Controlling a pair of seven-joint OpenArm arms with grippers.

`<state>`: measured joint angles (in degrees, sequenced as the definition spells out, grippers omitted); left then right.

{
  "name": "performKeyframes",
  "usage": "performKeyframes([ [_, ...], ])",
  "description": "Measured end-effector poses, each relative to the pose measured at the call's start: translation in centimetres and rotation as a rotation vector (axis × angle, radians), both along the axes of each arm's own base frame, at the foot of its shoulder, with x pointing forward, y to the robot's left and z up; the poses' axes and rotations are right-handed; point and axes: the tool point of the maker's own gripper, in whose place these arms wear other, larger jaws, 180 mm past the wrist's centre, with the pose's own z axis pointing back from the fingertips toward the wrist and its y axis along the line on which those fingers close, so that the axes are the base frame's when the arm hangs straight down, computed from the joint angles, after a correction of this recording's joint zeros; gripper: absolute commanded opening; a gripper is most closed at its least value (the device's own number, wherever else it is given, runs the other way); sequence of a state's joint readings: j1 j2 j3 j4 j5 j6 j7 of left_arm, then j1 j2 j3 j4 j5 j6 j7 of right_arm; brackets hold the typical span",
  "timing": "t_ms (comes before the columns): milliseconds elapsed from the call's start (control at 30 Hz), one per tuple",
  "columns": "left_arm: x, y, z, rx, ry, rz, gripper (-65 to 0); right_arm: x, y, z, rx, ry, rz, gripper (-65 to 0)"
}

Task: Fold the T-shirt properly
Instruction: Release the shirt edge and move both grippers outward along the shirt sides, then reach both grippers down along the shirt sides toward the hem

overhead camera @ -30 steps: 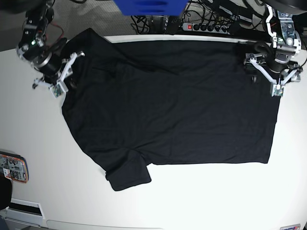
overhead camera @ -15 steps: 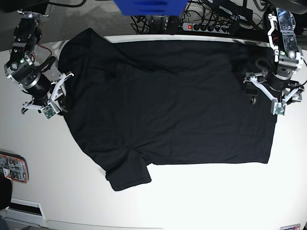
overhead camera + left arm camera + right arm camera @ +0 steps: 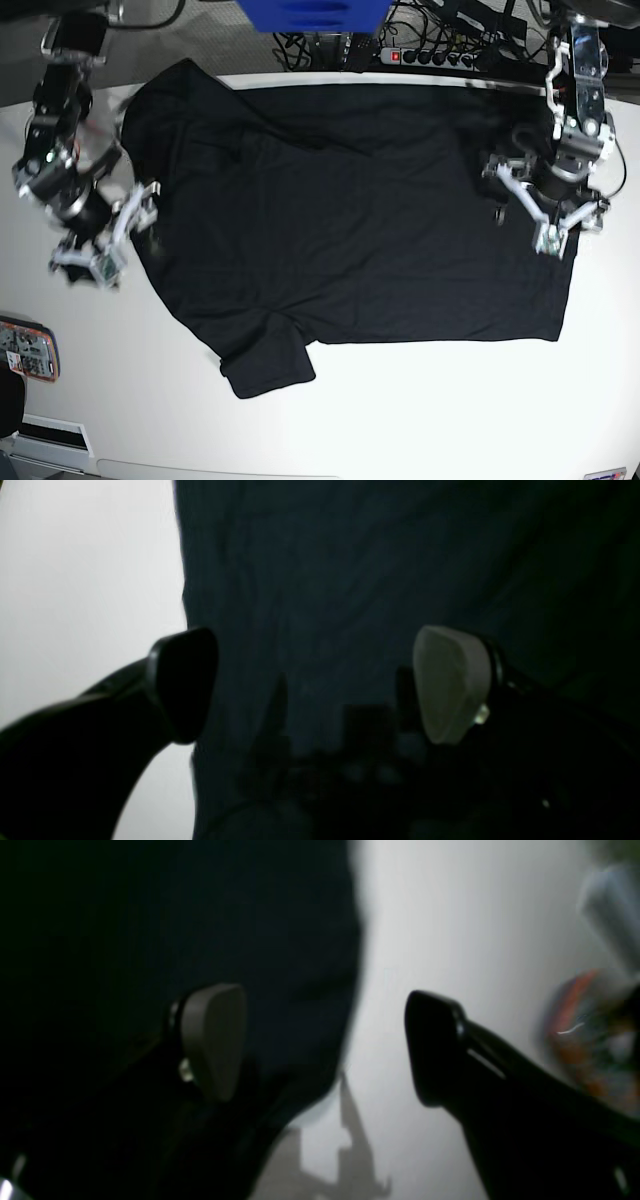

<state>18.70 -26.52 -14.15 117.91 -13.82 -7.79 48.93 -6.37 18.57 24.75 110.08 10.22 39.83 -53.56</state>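
Observation:
The black T-shirt (image 3: 350, 210) lies spread flat on the white table (image 3: 420, 410), with one sleeve folded at the front left (image 3: 265, 365). My left gripper (image 3: 542, 218) is open and empty, hovering over the shirt's right edge. In the left wrist view (image 3: 317, 685) its fingers (image 3: 450, 680) straddle dark cloth (image 3: 350, 580) beside bare table. My right gripper (image 3: 105, 245) is open and empty at the shirt's left edge. In the right wrist view (image 3: 325, 1040) one finger (image 3: 215, 1040) is over the cloth (image 3: 200, 915) and the other is over the table.
An orange patterned object (image 3: 25, 350) lies at the table's left front edge and shows blurred in the right wrist view (image 3: 590, 1040). A power strip (image 3: 420, 55), cables and a blue object (image 3: 310, 15) sit behind the table's back edge.
Both grippers have moved toward the front of the table along the shirt's sides. The left gripper has also shifted inward over the cloth. The left stays open, and the right has opened. The shirt has not moved.

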Motion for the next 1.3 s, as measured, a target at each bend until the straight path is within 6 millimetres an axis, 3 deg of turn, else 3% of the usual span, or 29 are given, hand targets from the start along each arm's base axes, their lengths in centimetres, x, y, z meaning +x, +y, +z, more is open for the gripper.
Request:
performKeyframes([
  [167, 2.4, 0.8, 1.8, 0.016, -0.01, 0.04, -4.1, 1.1, 1.2, 0.0, 0.015, 0.021, -0.019, -17.1],
  [300, 5.2, 0.8, 4.1, 0.001, -0.064, 0.064, -4.1, 4.2, 1.1, 3.5, -0.005, -0.073, -0.02, -17.2],
  [400, 6.4, 0.9, 5.6, 0.004, -0.11, 0.063, -4.1, 5.8, 3.1, 4.7, -0.045, -0.079, 0.044, -17.2],
  [500, 7.4, 2.0, 4.5, -0.01, -0.069, 0.097, -4.1, 8.5, 5.1, 7.2, -0.045, -0.126, 0.102, -17.2],
  [600, 9.5, 3.8, 2.9, -0.043, -0.028, 0.157, -4.2, 10.9, 4.7, 9.2, -0.058, -0.151, 0.085, -17.2],
  [700, 10.5, 5.2, 0.9, -0.067, 0.041, 0.208, -4.2, 11.6, 4.3, 7.5, -0.048, -0.086, 0.077, -17.2],
  [833, 12.2, 4.2, 0.6, -0.015, 0.08, 0.129, -4.2, 11.3, 3.6, 4.6, -0.039, 0.006, 0.056, -17.2],
  [933, 14.4, 4.3, 0.8, 0.041, 0.105, 0.093, -4.2, 11.5, 4.3, 3.9, -0.056, 0.025, 0.079, -17.2],
  [1000, 15.8, 4.9, 0.4, 0.043, 0.111, 0.095, -4.2, 11.4, 6.3, 3.7, -0.067, 0.021, 0.14, -17.2],
  [1100, 17.1, 8.0, -1.0, 0.041, 0.169, 0.166, -4.2, 11.0, 9.1, 3.6, -0.032, 0.014, 0.21, -17.2],
  [1200, 17.5, 10.5, -2.2, 0.029, 0.236, 0.151, -4.2, 11.0, 8.1, 3.5, -0.069, 0.023, 0.18, -17.2],
  [1300, 17.2, 10.1, -4.2, -0.032, 0.297, 0.093, -4.2, 11.1, 8.1, 4.3, -0.074, -0.002, 0.18, -17.2],
])
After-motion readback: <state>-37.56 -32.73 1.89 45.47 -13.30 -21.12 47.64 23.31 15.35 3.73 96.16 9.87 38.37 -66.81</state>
